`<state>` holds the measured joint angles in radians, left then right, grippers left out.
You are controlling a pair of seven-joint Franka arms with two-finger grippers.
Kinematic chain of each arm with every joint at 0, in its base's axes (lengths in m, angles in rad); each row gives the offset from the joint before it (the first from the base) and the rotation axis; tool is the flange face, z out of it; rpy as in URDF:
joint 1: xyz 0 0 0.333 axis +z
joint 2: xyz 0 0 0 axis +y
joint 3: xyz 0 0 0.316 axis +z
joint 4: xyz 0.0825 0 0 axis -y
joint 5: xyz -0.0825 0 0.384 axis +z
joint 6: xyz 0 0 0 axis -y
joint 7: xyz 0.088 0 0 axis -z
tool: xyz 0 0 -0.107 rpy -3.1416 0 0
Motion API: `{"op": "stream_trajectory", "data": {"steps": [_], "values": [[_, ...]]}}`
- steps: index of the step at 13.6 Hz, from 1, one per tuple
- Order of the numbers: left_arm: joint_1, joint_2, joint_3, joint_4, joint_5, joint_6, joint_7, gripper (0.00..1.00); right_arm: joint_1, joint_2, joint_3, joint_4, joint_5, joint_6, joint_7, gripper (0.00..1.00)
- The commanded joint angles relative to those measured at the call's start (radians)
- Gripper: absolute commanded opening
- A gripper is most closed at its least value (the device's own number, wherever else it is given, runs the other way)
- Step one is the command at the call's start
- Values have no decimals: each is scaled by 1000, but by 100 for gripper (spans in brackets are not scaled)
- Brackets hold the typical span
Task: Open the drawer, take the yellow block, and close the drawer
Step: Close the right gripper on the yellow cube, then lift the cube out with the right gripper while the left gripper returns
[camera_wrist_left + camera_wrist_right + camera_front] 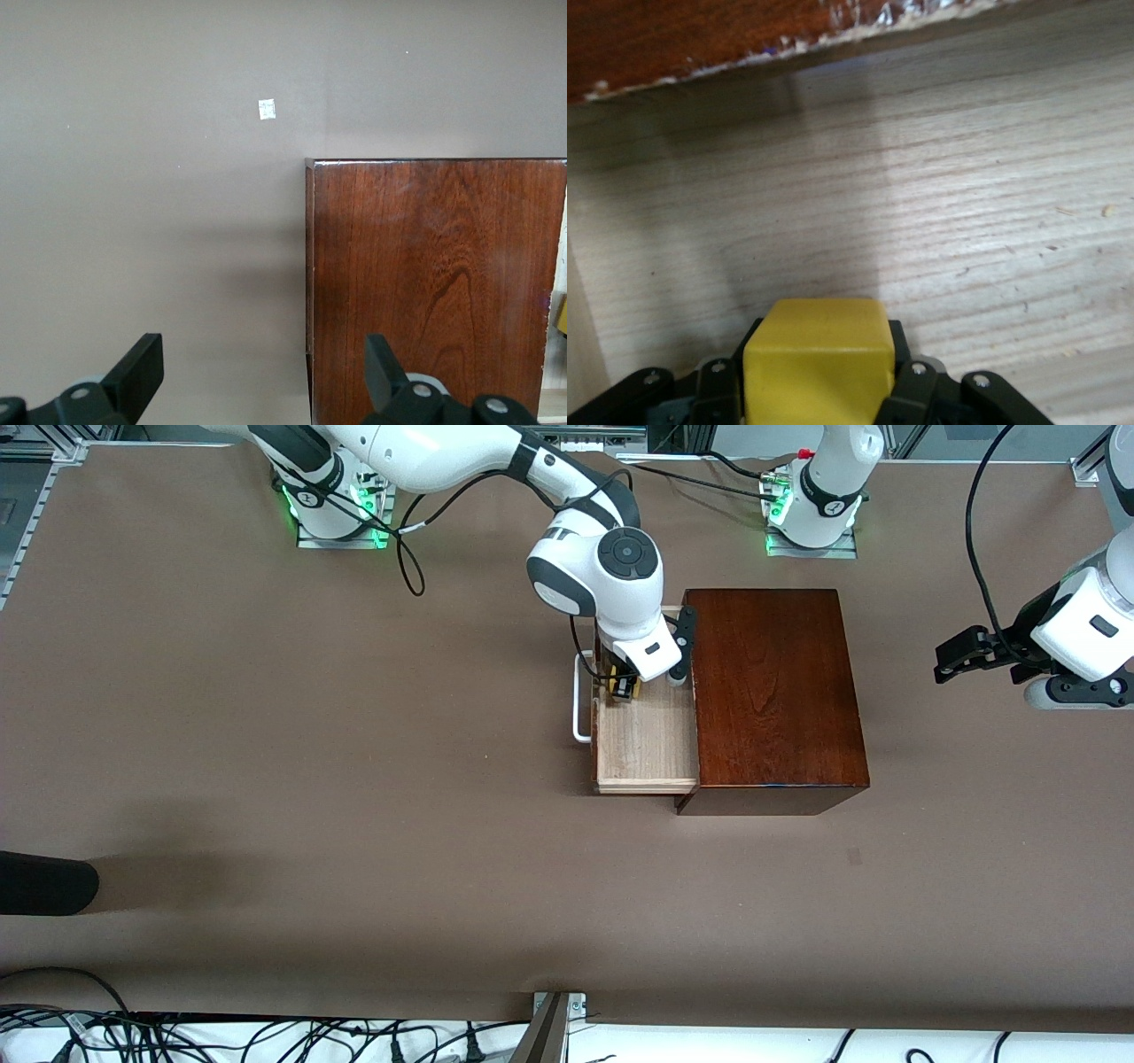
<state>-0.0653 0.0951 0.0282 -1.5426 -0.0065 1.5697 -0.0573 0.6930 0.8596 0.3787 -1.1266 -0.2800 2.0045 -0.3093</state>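
The drawer (647,748) stands pulled out of the dark-brown wooden box (771,691), with its white handle (580,700) toward the right arm's end of the table. My right gripper (625,686) reaches down into the drawer and is shut on the yellow block (623,684). In the right wrist view the block (817,354) sits between the black fingers (899,354) over the drawer's pale floor (921,195). I cannot tell whether it touches the floor. My left gripper (961,651) waits open and empty beside the box (434,283), over bare table (263,367).
A black object (44,881) lies at the table's edge at the right arm's end, nearer the front camera. A small white mark (267,109) is on the table near the box. Cables (266,1036) run along the near edge.
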Motion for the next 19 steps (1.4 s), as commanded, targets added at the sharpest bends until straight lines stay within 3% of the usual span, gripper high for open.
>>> {"op": "stream_trajectory", "data": {"steps": [1,4,9,12,14,19], "values": [[2,3,-4,13,5,0,5,100,26,-2,5,108,-2,-152,1,5],[2,17,-4,41,10,0,5,100,-3,-43,3,153,70,-245,-1,5],[-8,37,-8,49,13,12,5,100,-159,-152,-7,148,186,-308,18,5],[-2,37,-13,45,10,20,23,100,-259,-206,-20,145,197,-407,128,5],[-11,35,-20,49,16,-9,13,100,-285,-247,-85,139,186,-463,157,5],[-13,35,-40,90,-1,-42,2,100,-286,-404,-282,-118,206,-379,159,5]]}}
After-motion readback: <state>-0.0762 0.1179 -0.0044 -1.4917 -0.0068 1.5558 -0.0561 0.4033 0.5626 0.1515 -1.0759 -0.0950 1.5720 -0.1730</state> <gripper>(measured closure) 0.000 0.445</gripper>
